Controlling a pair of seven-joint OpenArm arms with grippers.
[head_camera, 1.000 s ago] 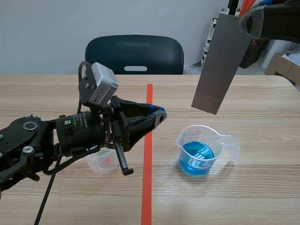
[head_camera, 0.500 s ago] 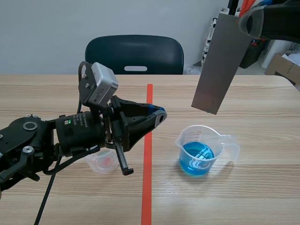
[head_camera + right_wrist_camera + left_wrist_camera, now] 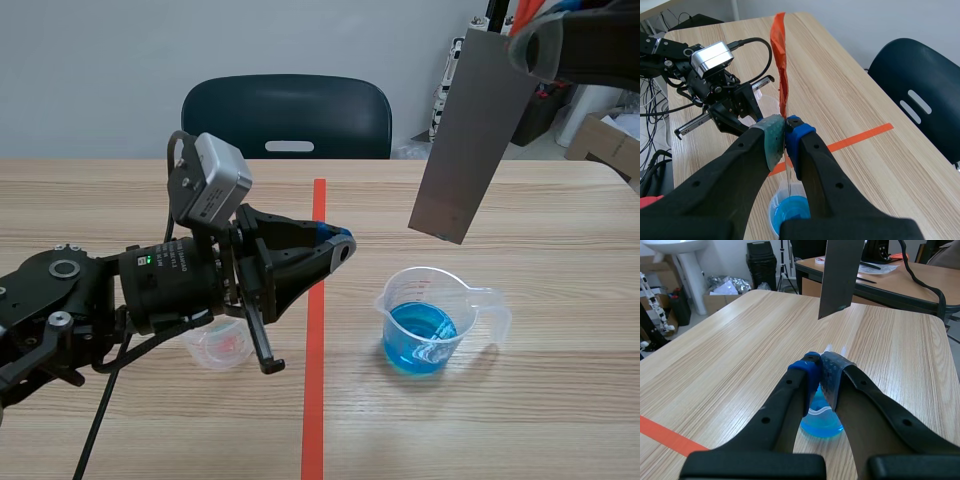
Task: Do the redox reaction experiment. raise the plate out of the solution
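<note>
A flat grey metal plate (image 3: 470, 140) hangs tilted in the air, its lower end well above a clear beaker (image 3: 435, 320) of blue solution. My right gripper (image 3: 525, 45) is shut on the plate's upper end. In the right wrist view the plate (image 3: 780, 60) shows edge-on as a thin greyish line under the pads of the right gripper (image 3: 786, 125), with the beaker (image 3: 790, 212) below. My left gripper (image 3: 340, 245) is shut on nothing, hovering left of the beaker over the tape line. In the left wrist view the left gripper (image 3: 820, 362) has the beaker (image 3: 821, 420) under its tips and the plate (image 3: 840, 275) ahead.
A small clear cup (image 3: 218, 345) with red markings stands under the left arm. A dark chair (image 3: 287, 115) sits behind the table's far edge. A cardboard box (image 3: 605, 145) lies off the table at the far right.
</note>
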